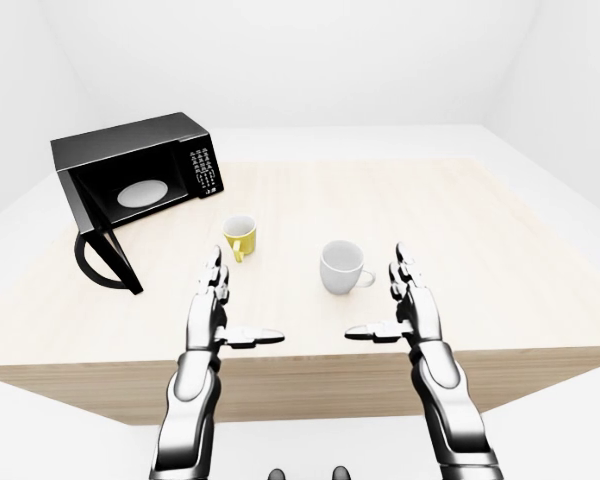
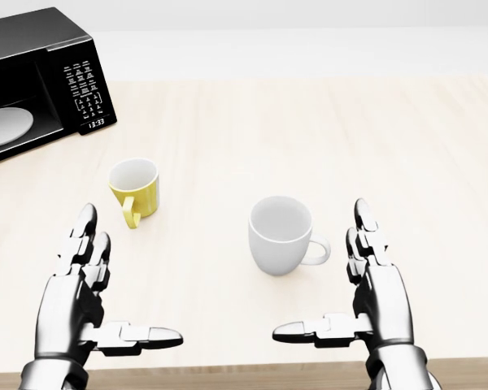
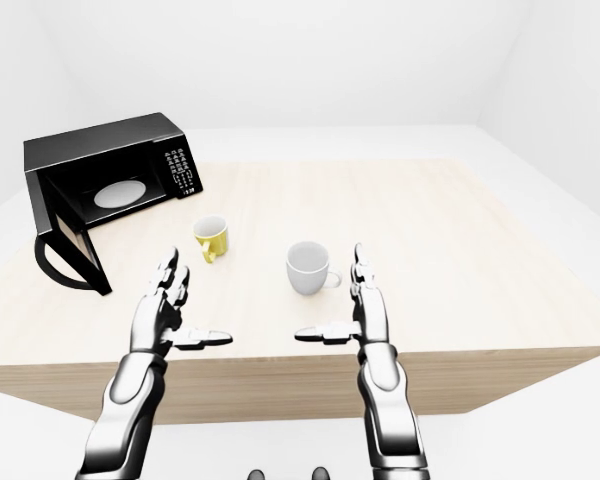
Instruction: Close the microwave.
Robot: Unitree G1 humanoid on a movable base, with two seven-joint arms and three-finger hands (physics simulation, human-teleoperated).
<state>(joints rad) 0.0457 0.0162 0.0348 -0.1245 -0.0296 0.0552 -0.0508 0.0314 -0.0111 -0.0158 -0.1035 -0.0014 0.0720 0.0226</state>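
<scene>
The only text I can read is on the microwave [image 2: 41, 77]. Its control panel [image 2: 88, 93] is on the right side of the black body in the head view, and below the rows of buttons there is a small clock display [image 2: 96, 123] that shows 13:33 in white digits. The buttons have small white marks, but they are too small to read.

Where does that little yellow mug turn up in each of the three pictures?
Left-eye view: yellow mug, left of centre, between microwave and white mug.
Head view: yellow mug, left of centre, higher than the white mug.
Right-eye view: yellow mug, left of centre.
Shared landmark: the white mug, always to its right.
</scene>
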